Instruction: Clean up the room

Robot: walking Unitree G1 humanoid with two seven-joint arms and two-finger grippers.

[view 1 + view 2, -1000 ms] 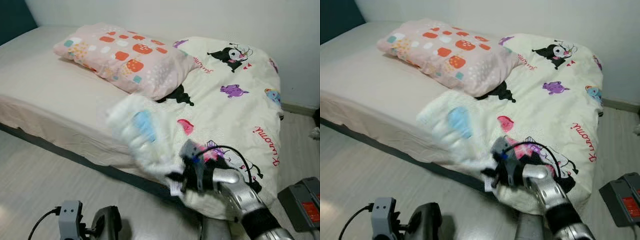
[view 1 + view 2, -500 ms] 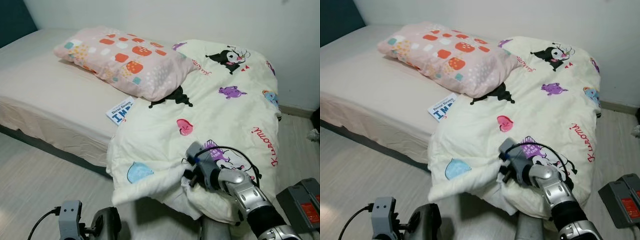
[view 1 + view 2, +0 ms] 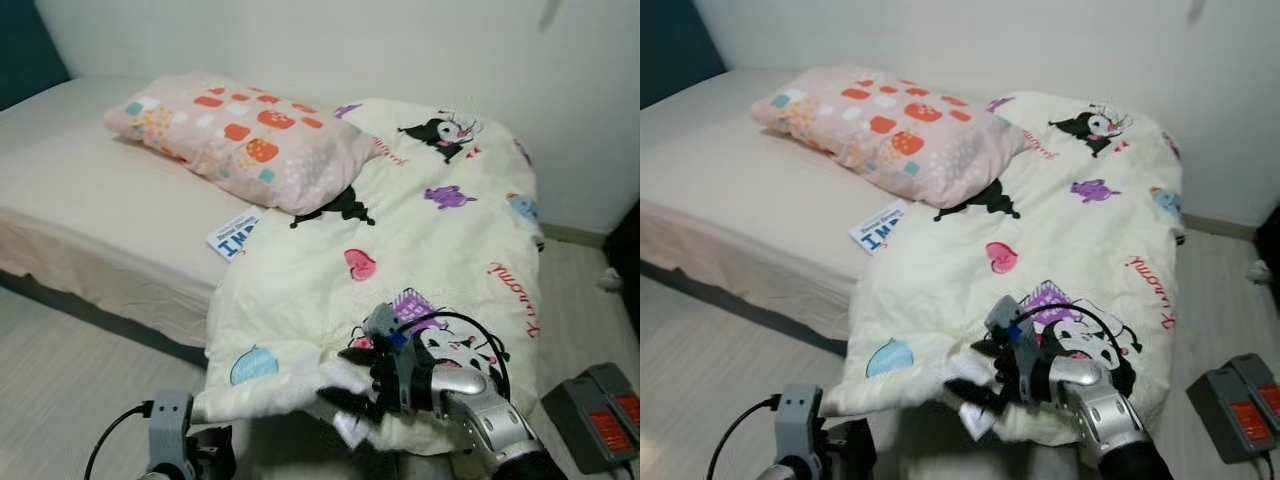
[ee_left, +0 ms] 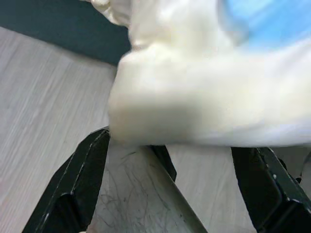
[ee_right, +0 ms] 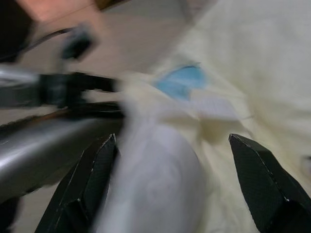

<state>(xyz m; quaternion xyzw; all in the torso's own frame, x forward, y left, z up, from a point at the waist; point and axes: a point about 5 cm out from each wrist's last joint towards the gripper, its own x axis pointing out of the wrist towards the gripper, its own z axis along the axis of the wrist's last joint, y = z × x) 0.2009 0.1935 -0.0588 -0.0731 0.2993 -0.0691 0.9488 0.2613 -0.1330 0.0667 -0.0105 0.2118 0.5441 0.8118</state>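
A cream comforter printed with cartoon characters covers the foot of the bed and hangs over its near edge. Low on that hanging edge sits my right gripper, open, with a pale fold of the comforter blurred between its spread fingers. My left gripper is open just below the comforter's corner, above the floor. A white and blue book lies on the mattress beside a pink patterned pillow.
The beige mattress runs off to the left, with a dark base under it. Light wood floor lies in front. A grey box with a red label sits on the floor at the right. A white wall stands behind the bed.
The comforter corner, blurred in the air over the bed edge a second ago, has dropped and uncovered the book. My right gripper has moved a little sideways and spread its fingers. The camera has shifted slightly.
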